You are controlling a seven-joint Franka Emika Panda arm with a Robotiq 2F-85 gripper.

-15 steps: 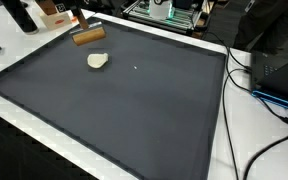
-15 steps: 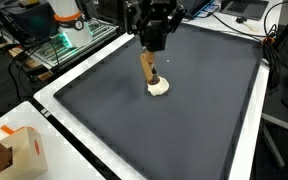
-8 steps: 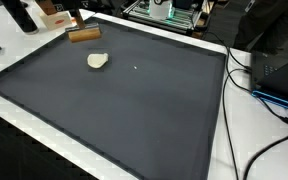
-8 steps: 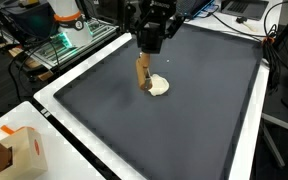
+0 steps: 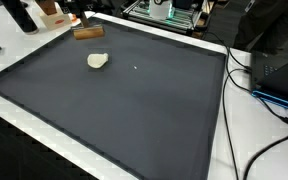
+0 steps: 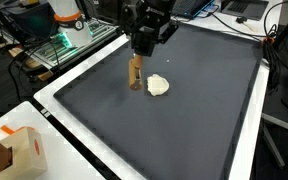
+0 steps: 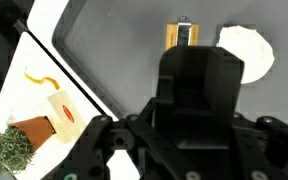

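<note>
My claw [image 6: 138, 52] was closed on the middle part of a brown roller [image 6: 135, 72], which it held roughly level. It was well clear above the dark mat [image 6: 194, 115], not touching it. In the wrist view my own housing hid my fingertips, and the roller [image 7: 181, 36] showed beyond it, with a small dark fitting at its far end. Lower than the roller, a white lump [image 6: 158, 85] lay on the mat, apart from it. I judged the roller to be stiff and light, probably wood, with a handle that gave a sure hold. Gripped near its middle, it could still pivot between my fingers, though a hold at one end would have been less steady. The lump looked soft and likely to squash or smear under pressure. Well away from my claw, past the mat's edge on the white worktop [image 5: 232, 100], stood a pale carton [image 7: 56, 108] with an orange mark, next to a green plant [image 7: 4, 152]. I could read no writing on anything.
</note>
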